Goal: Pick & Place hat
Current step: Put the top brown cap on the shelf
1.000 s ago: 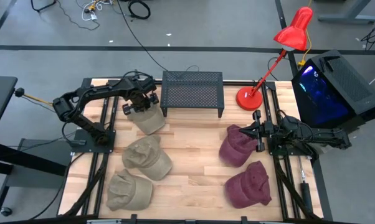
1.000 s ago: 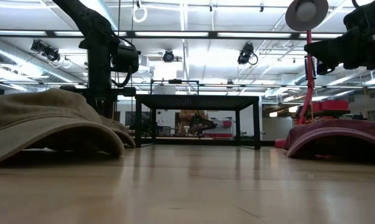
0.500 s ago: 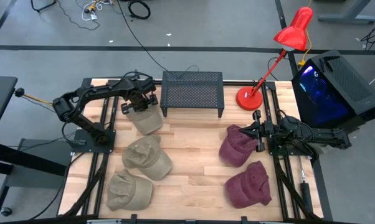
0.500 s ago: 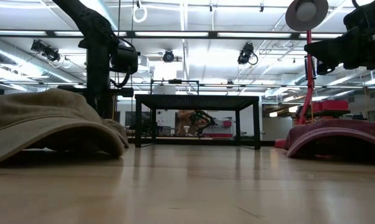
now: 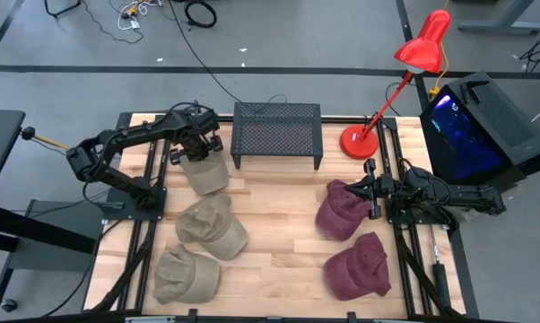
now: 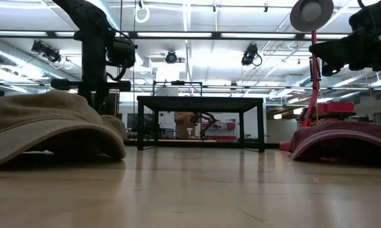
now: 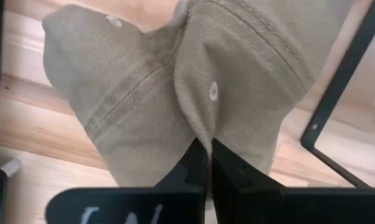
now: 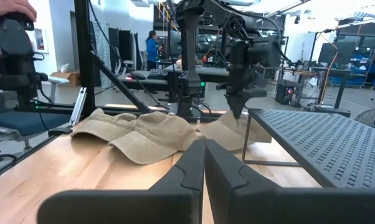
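**Left arm has a tan cap pinched beside the mesh rack; right arm idle**

I find the left gripper [image 5: 195,154] at the rear left of the worktop [image 5: 279,242], just beside the black mesh rack [image 5: 277,130]. Its fingers [image 7: 195,163] are drawn almost fully together on a fold of the tan cap [image 5: 205,172], along a crown seam near an eyelet, as the left wrist view shows. From the low view I cannot tell whether the cap's lower edge is clear of the wood.

Handling, as I judge it: the cap is soft brushed cotton, light, and limp everywhere but the brim. It bunches under the pinch and hangs from it, so it will swing and drape instead of keeping its form. The fabric has enough tooth that I do not expect slipping, and nothing about it is fragile. A crown seam is a sound hold; the stiffer brim would give better control of how it lands.

The right gripper [image 5: 371,188] waits at the right edge near a maroon cap [image 5: 342,211], fingers closed to a sliver with nothing between them.

Two more tan caps [image 5: 212,229] lie toward the front left, and a second maroon cap [image 5: 360,266] at front right. The worktop is pale wood planking, flat and dry. A red desk lamp [image 5: 405,76] stands at the rear right. Beyond is an open workshop with ceiling lights and cables on a grey floor; a person's hands [image 8: 10,9] show at the edge of the right wrist view, off the worktop.
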